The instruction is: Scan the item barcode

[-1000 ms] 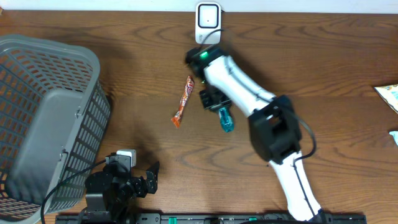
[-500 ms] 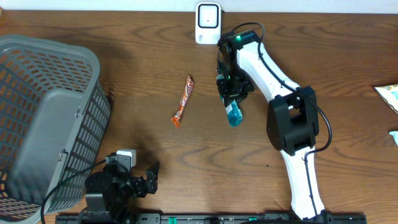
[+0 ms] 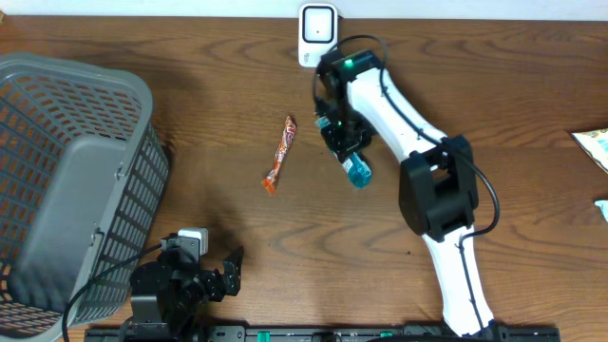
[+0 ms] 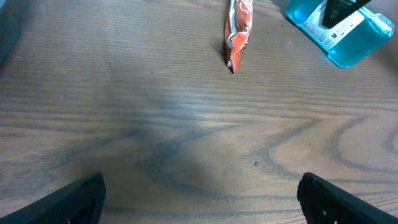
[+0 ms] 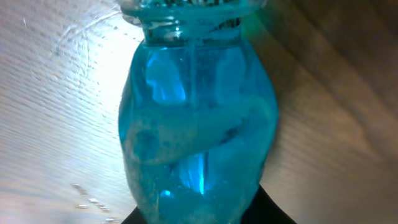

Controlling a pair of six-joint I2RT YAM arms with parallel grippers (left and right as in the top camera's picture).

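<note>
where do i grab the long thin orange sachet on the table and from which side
Grip the long thin orange foil sachet at its middle, coming straight down from above and closing across its narrow width. It lies flat on the brown wooden table, so no side offers an edge, and its near end tapers to a thin crimp that would likely slip.

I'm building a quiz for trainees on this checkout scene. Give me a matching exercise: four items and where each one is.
1 grey plastic mesh basket
2 long orange snack wrapper
3 translucent blue bottle
4 white barcode scanner

A far edge, middle
B held in the right claw
C left side of the wooden table
D lying loose between basket and bottle

Pairs: 1-C, 2-D, 3-B, 4-A
</note>
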